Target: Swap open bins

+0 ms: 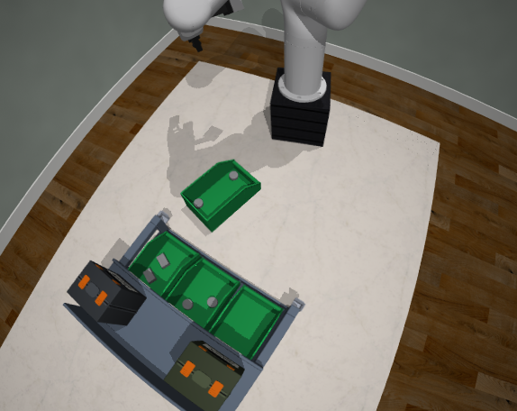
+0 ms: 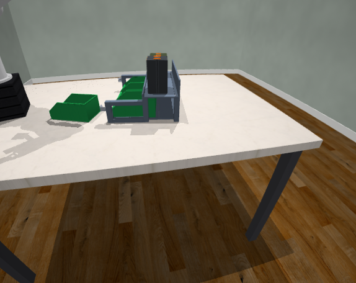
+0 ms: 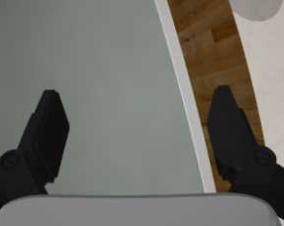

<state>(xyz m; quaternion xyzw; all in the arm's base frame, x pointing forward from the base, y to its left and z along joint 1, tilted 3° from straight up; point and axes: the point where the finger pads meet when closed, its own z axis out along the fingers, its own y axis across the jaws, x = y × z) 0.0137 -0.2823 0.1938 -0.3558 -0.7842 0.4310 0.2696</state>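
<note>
Empty bin (image 1: 247, 319) (image 2: 137, 79) faces outward, long axis front to back, the tool (image 1: 199, 50) (image 3: 137, 106) spread open

4 green bins (image 1: 220, 218) (image 2: 73, 113), blue-grey shelf (image 1: 153, 322) (image 2: 146, 108), 4 orange latches (image 1: 187, 369), seemingly pale-veined cream tabletop (image 1: 345, 225) (image 2: 222, 118)

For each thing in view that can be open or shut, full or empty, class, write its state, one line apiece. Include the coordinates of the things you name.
Hand (image 1: 197, 43) (image 3: 137, 106): open, holding nothing.
Table bin (image 1: 219, 194) (image 2: 71, 112): upright, two round parts inside.
Left shelf bin in the top view (image 1: 176, 251): two blocky parts inside.
Middle shelf bin (image 1: 210, 280): two round parts inside.
Right shelf bin (image 1: 250, 315): empty.
</note>
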